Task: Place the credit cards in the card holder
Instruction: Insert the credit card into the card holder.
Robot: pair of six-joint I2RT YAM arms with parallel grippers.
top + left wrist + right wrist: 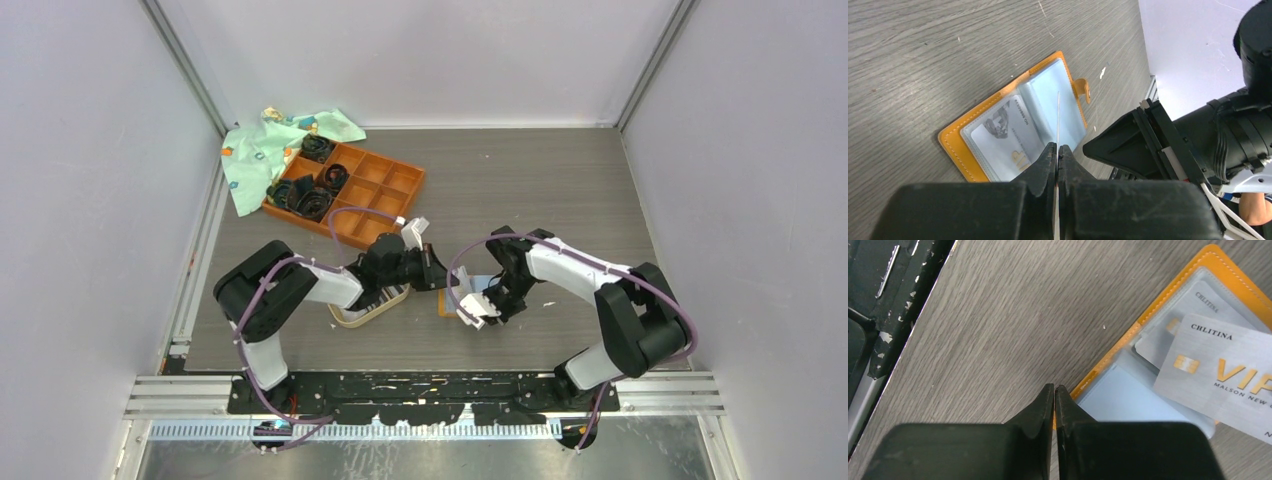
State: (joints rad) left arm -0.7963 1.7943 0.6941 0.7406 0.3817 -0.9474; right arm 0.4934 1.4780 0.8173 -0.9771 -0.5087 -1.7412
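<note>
The card holder (957,147) lies open and flat on the table (520,190), between the two arms, with one card (1003,135) already tucked into a clear pocket. Over it hangs a silver VIP card (1228,380), pinched edge-on in the left gripper (1057,147). Now the right gripper (1054,388): fingers pressed together on nothing, just beside the holder's orange edge. This is the insertion step, I'd say. Next, the card's leading edge has to find an empty pocket's mouth and slide in flat, with the holder steadied.
</note>
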